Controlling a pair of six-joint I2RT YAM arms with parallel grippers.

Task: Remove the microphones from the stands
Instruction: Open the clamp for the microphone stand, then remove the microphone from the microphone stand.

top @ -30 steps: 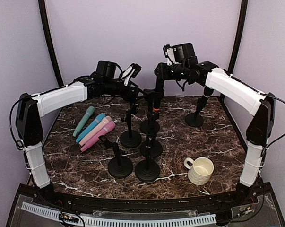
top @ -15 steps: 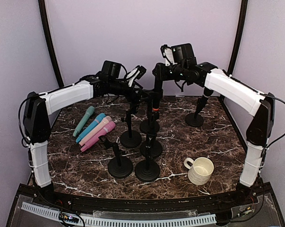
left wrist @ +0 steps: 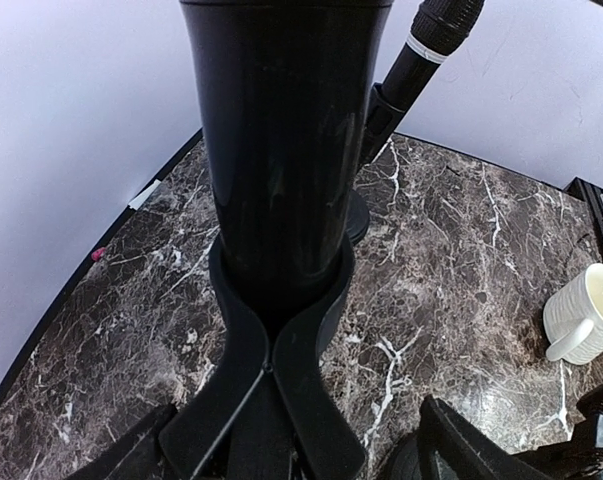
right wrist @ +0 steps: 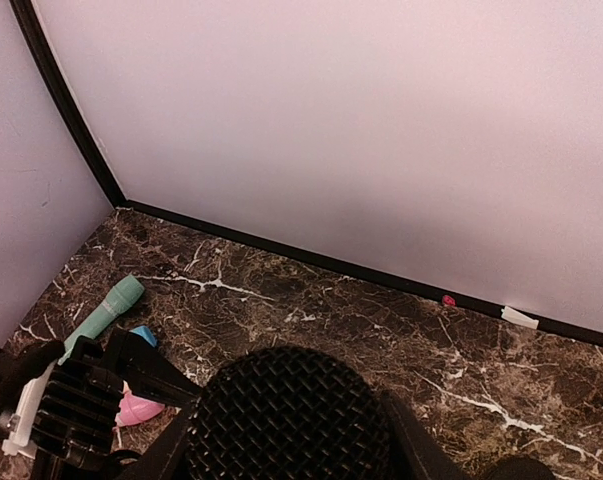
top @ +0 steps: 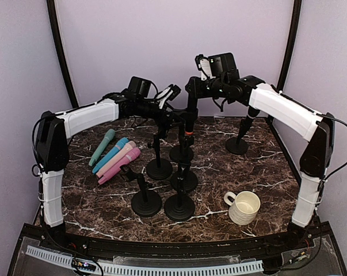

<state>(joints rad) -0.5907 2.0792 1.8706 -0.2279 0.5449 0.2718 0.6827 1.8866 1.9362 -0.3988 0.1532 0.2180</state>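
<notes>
Arms reaching inward, left hand [top: 176, 117] spread, right hand [top: 191, 95] clamped

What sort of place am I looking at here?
Probably a robot test booth in a lab, not a studio: plain lilac walls close in a marble-look table, two robot arms are bolted at its near edge, and loose microphones, stands and a mug sit out as props.

We see microphone [left wrist: 281, 150] body: glossy smooth black plastic. Grille [right wrist: 291, 420]: black woven mesh. Stand clip [left wrist: 236, 370]: matt black plastic. Surface [top: 265, 155]: polished dark marble look, white veins. Mug [top: 240, 215]: white, ribbed.
</notes>
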